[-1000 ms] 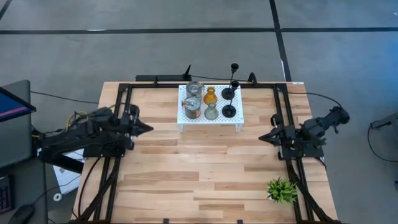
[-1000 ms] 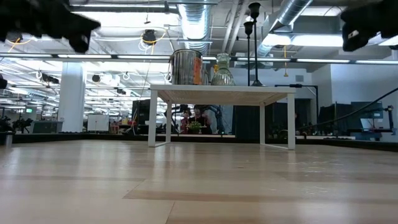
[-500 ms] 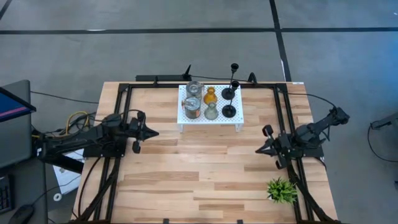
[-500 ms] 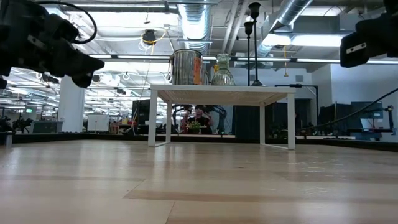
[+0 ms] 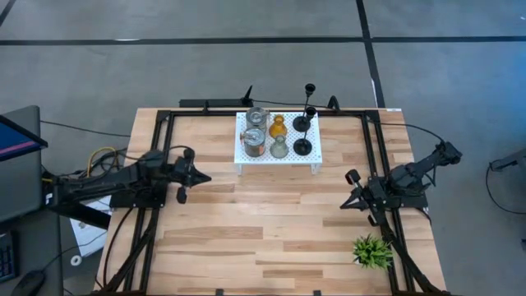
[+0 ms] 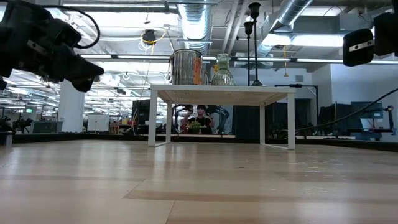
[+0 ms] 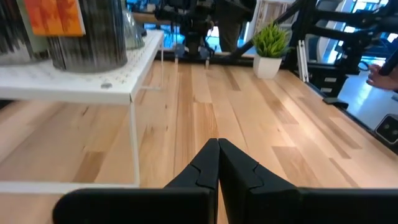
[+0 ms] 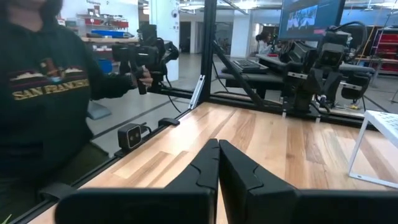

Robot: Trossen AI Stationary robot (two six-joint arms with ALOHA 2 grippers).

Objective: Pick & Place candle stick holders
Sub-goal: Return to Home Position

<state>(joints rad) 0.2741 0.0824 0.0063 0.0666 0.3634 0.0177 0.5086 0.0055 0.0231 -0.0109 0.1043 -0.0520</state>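
The candle stick holders stand on a white perforated stand [image 5: 278, 156] at the table's far middle. They are two silvery jars [image 5: 254, 141], an amber one [image 5: 278, 127], a grey-green one [image 5: 279, 148] and two black thin-stemmed ones [image 5: 303, 146]. My left gripper [image 5: 207, 177] hangs shut and level left of the stand, clear of it. Its wrist view shows a jar [image 7: 87, 37] on the stand's top [image 7: 81, 87]. My right gripper [image 5: 343, 205] hangs shut and level at the table's right, nearer than the stand, pointing left. Nothing is held.
A spiky green plant [image 5: 372, 252] stands at the near right corner. Black frame rails [image 5: 156, 156] run along the table's left, right and far sides. A person [image 8: 43, 93] stands beyond the table's edge. Bare wood [image 5: 263, 222] lies in the middle and near the front.
Both arms have sunk and levelled out. My left gripper has come down and reached a little toward the table's right. My right gripper has come down and swung toward the near edge. Both have stayed shut. The holders have kept still.
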